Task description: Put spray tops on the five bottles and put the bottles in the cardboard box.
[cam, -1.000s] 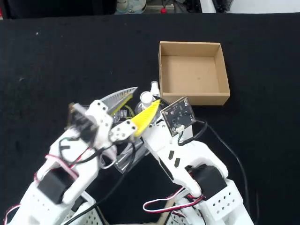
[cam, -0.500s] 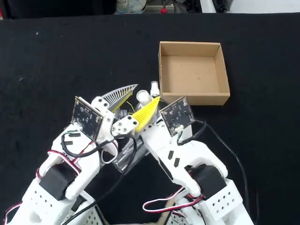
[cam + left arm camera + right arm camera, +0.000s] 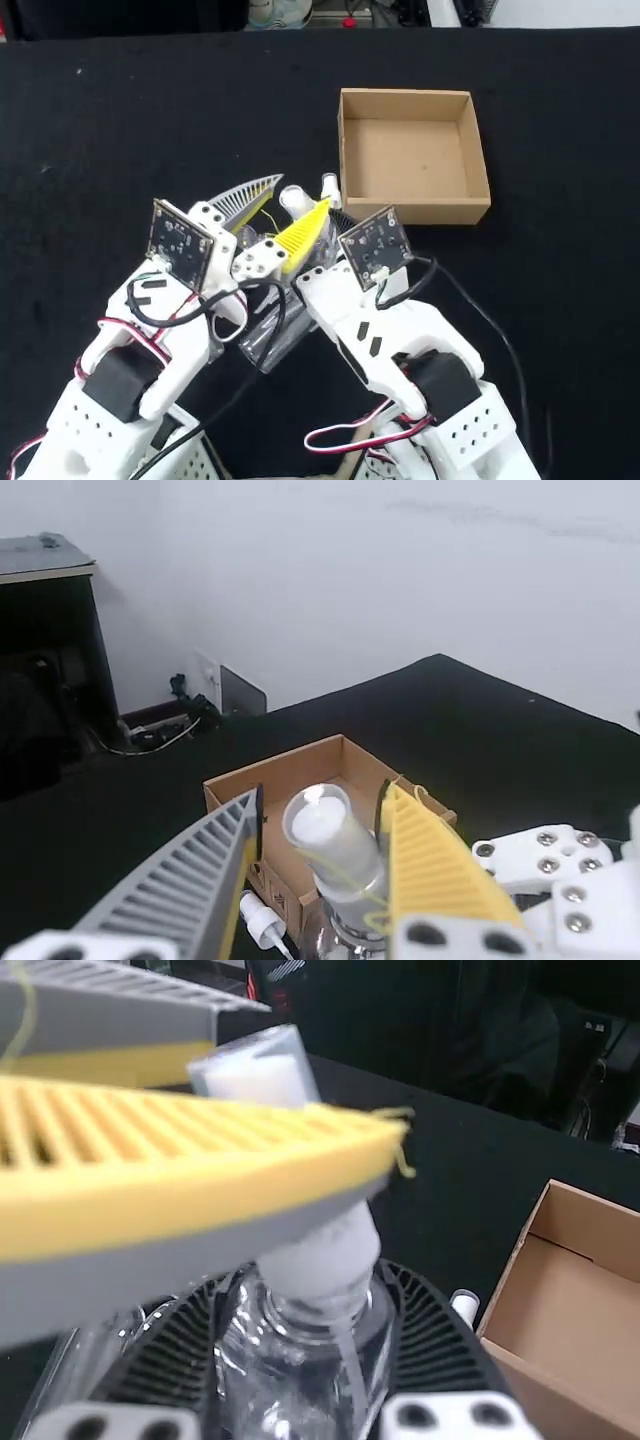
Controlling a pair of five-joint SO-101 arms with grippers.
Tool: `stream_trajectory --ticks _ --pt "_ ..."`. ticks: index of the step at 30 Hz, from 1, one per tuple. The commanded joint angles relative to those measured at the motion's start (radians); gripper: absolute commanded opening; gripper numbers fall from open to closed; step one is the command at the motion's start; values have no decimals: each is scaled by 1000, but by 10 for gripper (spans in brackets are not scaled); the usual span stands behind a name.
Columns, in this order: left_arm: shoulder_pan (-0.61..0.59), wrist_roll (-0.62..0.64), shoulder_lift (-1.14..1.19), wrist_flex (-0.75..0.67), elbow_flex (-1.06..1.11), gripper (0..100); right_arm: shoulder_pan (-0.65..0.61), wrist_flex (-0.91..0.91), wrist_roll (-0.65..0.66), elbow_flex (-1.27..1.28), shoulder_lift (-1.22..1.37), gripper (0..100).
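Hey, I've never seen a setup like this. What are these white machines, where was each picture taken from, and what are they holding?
These are two small robot arms, side by side at a black table. One picture looks down from a fixed camera above. The other two come from a camera on each arm's wrist, looking along its tool. The left tool, with one grey and one yellow finger, is open around a white spray top. The right tool, with dark ribbed fingers, clasps a clear bottle just under that top. An open cardboard box stands beyond the arms, and another small white top lies beside it.
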Motion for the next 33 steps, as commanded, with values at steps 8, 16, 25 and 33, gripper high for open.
stream_trajectory --ticks 8,16,25,33 --pt "-10 -9 5 0 -61 192 -3 3 -3 -5 -15 85" --pt "30 -11 5 -2 -205 192 -3 2 -3 -5 -15 85" --pt "-125 -12 -60 89 -277 192 117 -2 -3 -42 -15 85" --pt "-504 -11 -339 276 50 191 298 -126 18 -116 -4 85"
